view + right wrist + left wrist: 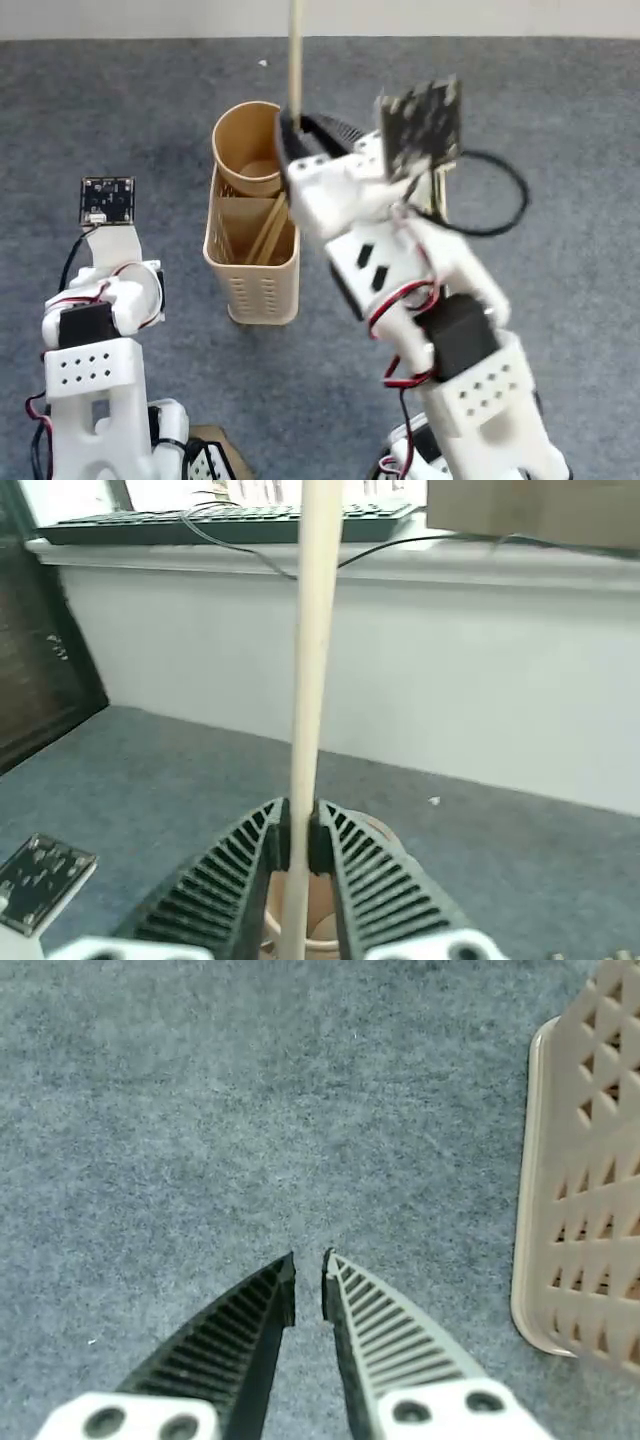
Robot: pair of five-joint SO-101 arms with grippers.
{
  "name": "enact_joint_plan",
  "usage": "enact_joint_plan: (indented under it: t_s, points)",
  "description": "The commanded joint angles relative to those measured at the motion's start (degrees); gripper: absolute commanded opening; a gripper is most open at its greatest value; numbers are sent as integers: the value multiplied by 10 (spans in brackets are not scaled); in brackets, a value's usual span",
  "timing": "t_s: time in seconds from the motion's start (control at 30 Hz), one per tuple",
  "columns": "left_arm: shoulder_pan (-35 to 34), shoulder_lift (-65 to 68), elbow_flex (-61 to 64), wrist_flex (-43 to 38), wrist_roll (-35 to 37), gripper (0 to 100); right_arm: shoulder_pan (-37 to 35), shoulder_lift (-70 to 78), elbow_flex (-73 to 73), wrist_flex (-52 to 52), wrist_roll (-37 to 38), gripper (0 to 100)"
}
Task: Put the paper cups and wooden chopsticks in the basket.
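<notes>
Chopstick [312, 660] first: we log it upright in the right gripper [300, 818]. The jaws are pinched onto it low on its length, and most of the stick stands free above the fingers. Its lower end is out of frame in the right wrist view. In the high view the same stick [295, 55] rises at upper centre, out past the top edge, over the paper cup [235, 135].

Left gripper [308, 1268]: jaws drawn almost together, a thin slit between the tips, nothing in them, hanging over bare table [200, 1110]. Basket [585, 1170] just beside it. Left arm [100, 330] sits at lower left of the high view.

Farther on, centre of the high view: basket [262, 290] with several chopsticks [268, 235] already lying slanted inside. The cup appears to stand in its far end, mouth up.

Risks, as we judge them:
- The grip is low and the stick long, so it could pivot in the jaws and lean off line.
- Released from here, it may drop into the cup rather than the basket proper.
- It could also strike the rim and tip the light cup.
- A tip catching in the perforated wall could leave the stick jammed and standing proud.

Materials:
- Stick: pale, smooth, slender wood.
- Jaws: ribbed plastic, tapering to points.
- Basket: beige plastic, rounded corners, lattice of small openings.
- Cup: thin tan paper, tapered.
- Table: grey, napped like felt.
</notes>
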Motion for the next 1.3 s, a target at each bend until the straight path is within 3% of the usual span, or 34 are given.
enact_joint_plan:
  t_s: [0.0,0.2,0.4,0.53,0.67,0.77,0.9,1.0,1.13,1.27]
  points:
    - [0,-9,-2,-10,-4,88,-29,-26,138,-104,-16,6]
    - [0,-9,-2,-10,-4,88,-36,-30,185,-133,-17,12]
    - [0,-9,-1,-10,-4,88,-35,-31,186,-130,-17,138]
    - [0,-9,-1,-10,-4,88,-35,-32,183,-128,-14,142]
    - [0,-9,-1,-10,-4,88,-31,-35,139,-67,9,142]
    - [0,-9,-1,-10,-4,88,29,-34,11,75,59,142]
    - [0,-9,-1,-10,-4,88,164,22,-189,279,119,142]
    - [0,-9,-1,-10,-4,88,243,104,-260,379,183,142]
    - [1,-9,-1,-10,-4,88,307,222,-254,400,225,141]
    - [1,-9,-1,-10,-4,88,325,341,-204,338,229,141]
